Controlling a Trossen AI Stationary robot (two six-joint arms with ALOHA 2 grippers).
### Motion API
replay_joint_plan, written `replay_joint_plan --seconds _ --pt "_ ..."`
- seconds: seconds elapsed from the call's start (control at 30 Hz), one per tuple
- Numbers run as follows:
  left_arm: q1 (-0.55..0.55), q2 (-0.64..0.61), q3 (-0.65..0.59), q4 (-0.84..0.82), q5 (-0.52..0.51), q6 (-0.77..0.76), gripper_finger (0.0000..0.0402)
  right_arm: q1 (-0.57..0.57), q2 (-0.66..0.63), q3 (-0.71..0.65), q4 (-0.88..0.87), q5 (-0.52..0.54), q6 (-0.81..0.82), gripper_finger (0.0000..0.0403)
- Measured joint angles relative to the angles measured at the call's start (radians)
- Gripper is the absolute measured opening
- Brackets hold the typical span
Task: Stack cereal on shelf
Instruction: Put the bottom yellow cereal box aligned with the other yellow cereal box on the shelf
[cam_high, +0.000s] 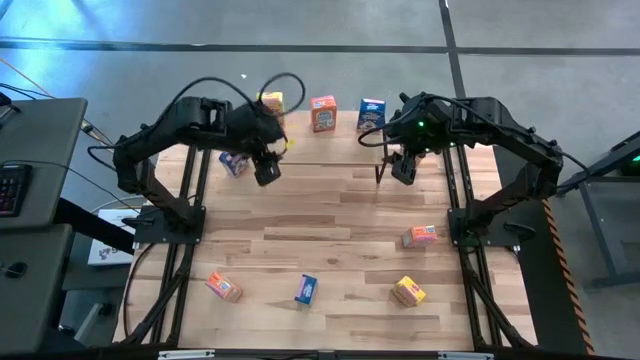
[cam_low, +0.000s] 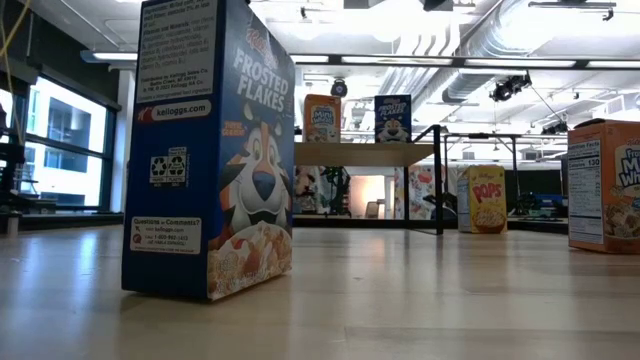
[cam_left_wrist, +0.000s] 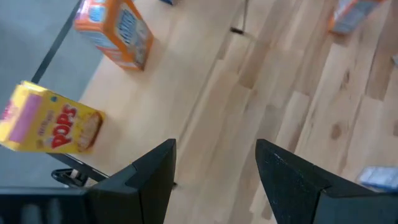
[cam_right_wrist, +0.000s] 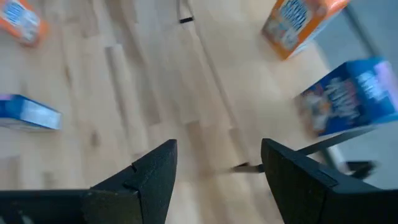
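Cereal boxes (cam_high: 323, 113) in a row atop shelf (cam_high: 340, 150), others scattered on table (cam_high: 330, 240)

yellow boxes (cam_high: 271, 100) (cam_high: 408, 291) 2 | orange boxes (cam_high: 323, 113) (cam_high: 421, 235) (cam_high: 224, 287) 3 | blue boxes (cam_high: 371, 112) (cam_high: 234, 162) (cam_high: 306, 289) 3 — shelf (cam_high: 330, 150) 1

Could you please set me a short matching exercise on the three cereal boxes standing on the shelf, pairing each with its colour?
On the shelf:
A. left-end box
B. middle box
C. right-end box

Colours:
1. orange
2. blue
3. yellow

Pairs: A-3, B-1, C-2.
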Motion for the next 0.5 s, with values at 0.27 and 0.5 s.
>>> replay_joint_plan --seconds 0.27,0.5 --pt "-0.092 -0.002 -0.08 0.019 -0.051 -0.052 0.0212 0.046 0.0 0.0 -0.117 -0.081 0.244 0.0225" --pt "-0.16 -0.002 -0.105 0.069 -0.051 -0.092 0.0212 0.187 0.0 0.0 -0.168 -0.04 0.449 0.0225"
